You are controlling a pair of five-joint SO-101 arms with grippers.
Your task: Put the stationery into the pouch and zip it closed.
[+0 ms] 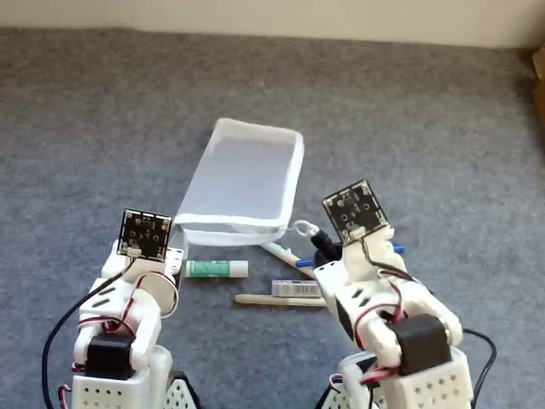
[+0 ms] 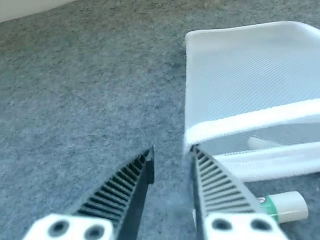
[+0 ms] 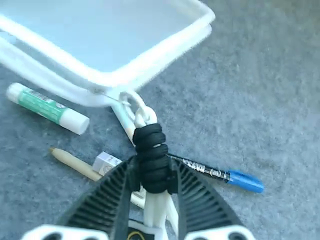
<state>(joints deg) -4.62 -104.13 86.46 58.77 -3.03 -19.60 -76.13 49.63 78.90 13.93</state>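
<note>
Pouch [image 1: 247, 175]: white mesh, flat on grey carpet [image 1: 426, 119], mouth open toward the arms. Zip ring [image 3: 132, 100]: at the mouth's corner, tied to a black cord [image 3: 149, 142]. Right gripper [image 3: 151, 169]: fingers clamped on the black cord, sitting over a blue pen and covering its middle. White pen: beside that gripper, one end running under a finger. Left gripper [image 2: 172, 156]: fingers apart, holding nothing, low over the carpet, one tip just beside the mouth's other corner. Glue stick [image 1: 217, 268]: green label, outside the pouch, just before the mouth. Small box [image 3: 106, 162] and wooden stick [image 1: 277, 299]: side by side on the carpet between the arms
</note>
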